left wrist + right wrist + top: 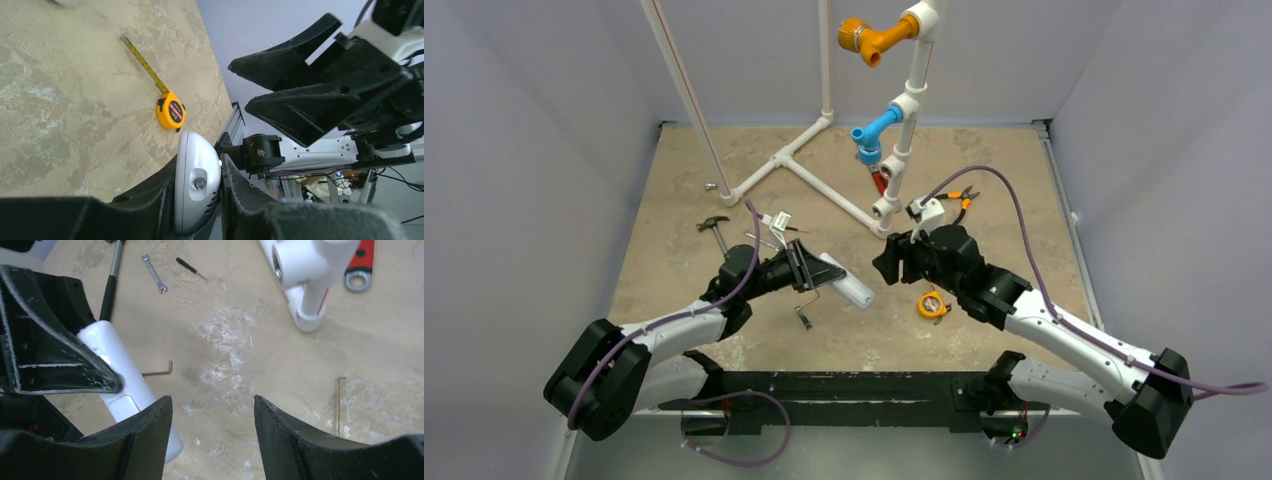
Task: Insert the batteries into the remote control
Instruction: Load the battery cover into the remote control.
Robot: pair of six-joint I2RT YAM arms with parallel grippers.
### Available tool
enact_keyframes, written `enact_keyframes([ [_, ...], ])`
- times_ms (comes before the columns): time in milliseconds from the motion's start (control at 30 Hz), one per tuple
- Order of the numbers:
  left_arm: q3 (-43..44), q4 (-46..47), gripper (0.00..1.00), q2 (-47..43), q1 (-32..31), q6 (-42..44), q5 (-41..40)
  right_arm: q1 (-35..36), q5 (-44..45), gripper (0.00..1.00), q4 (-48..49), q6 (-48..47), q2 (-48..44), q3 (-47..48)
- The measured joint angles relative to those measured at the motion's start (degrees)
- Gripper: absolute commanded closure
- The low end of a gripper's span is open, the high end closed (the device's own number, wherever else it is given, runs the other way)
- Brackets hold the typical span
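Note:
The white remote control hangs above the table at the middle, and my left gripper is shut on it. In the left wrist view the rounded grey-white end of the remote control is squeezed between the two black fingers of the left gripper. My right gripper sits just right of the remote's free end. In the right wrist view the right gripper is open with only bare table between its fingers, and the remote control lies beside its left finger. No batteries are in view.
A yellow tape measure lies right of centre. The white pipe frame crosses the back of the table. Nearby are a hammer, orange-handled pliers, a red wrench, a small spanner and a hex key.

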Motion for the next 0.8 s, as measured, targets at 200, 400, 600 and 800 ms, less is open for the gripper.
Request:
enact_keyframes([
  [200,0.0,-0.2,1.0,-0.3,0.0,0.0,-0.9,-9.8,-12.2,0.45,7.3,12.6,-4.6,-11.7],
  [400,0.0,-0.6,1.0,-0.3,0.0,0.0,-0.9,-21.7,-22.5,0.47,20.5,26.3,-6.9,-25.0],
  [600,0.0,-1.6,1.0,-0.4,0.1,0.0,-0.9,-29.4,-26.0,0.1,27.6,34.2,-8.9,-31.3],
  [800,0.4,-2.9,1.0,-0.6,0.2,0.1,-0.9,-30.2,-25.5,0.02,28.5,33.9,-8.2,-30.1],
])
